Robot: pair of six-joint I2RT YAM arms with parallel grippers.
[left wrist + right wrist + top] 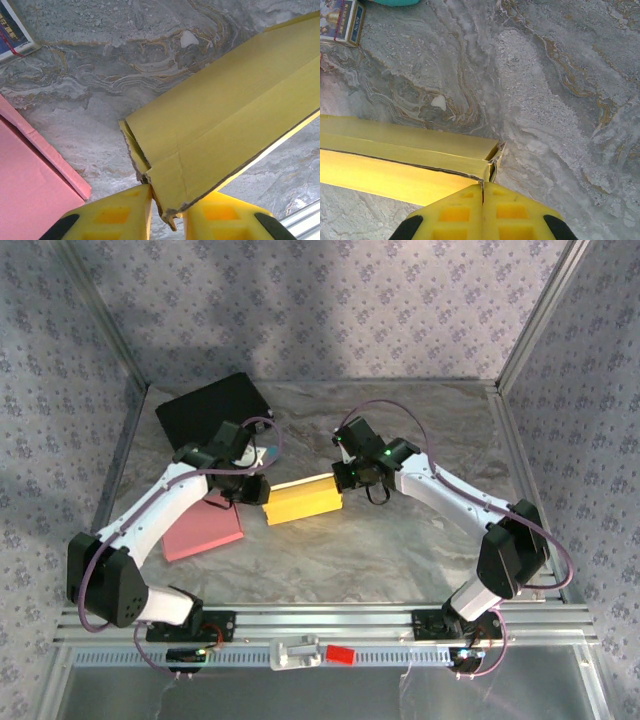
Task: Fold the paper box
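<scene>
The yellow paper box (303, 500) lies partly folded and long across the middle of the marble table. My left gripper (260, 490) is at its left end. In the left wrist view the box (225, 115) reaches down to the left gripper (167, 192), and a ragged corner flap hangs between the two yellow fingers; bare table shows beside the flap, so the jaws stand a little apart. My right gripper (347, 476) is at the box's right end. In the right wrist view the right gripper (483, 184) is pinched tight on the thin end flap of the box (405, 150).
A flat pink box (203, 528) lies left of the yellow one, under the left arm, and shows as the pink box (30, 185) in the left wrist view. A black pad (215, 410) sits at the back left. A small printed card box (342, 22) lies beyond. Patterned walls enclose the table.
</scene>
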